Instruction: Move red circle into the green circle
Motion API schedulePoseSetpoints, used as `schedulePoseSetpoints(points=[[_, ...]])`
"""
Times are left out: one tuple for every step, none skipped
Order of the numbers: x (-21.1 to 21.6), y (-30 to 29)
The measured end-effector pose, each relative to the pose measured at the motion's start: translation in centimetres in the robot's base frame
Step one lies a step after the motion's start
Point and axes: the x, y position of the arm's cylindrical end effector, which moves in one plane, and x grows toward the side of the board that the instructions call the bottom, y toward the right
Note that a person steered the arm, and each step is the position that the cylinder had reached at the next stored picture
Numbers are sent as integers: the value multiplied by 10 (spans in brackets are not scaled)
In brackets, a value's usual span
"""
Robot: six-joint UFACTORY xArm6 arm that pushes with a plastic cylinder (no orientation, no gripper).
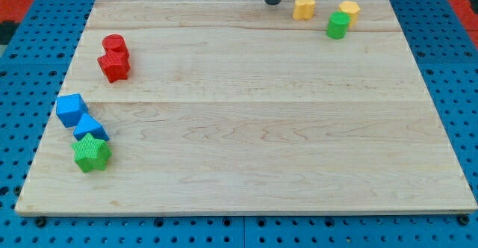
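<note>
The red circle point(114, 44) lies near the board's left edge, touching a red star-shaped block point(114, 65) just below it. The green circle point(337, 25) sits at the view's top right, touching a yellow hexagon point(348, 10) above it. My tip point(273, 2) is at the top edge of the board, right of centre, just left of a yellow block point(303, 7). It touches no block. It is far to the right of the red circle and left of the green circle.
A wooden board point(246, 128) lies on a blue pegboard table. At the lower left are a blue block point(71, 109), a second blue block point(90, 128) and a green star point(91, 153), close together.
</note>
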Motion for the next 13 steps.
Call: schedulePoseSetpoints(points=[[0,47],[-3,73],[-2,47],[-1,1],[15,-48],[38,-104],[64,-162],[68,-225],[68,-271],[80,-307],[145,-312],[158,-298],[152,-276]])
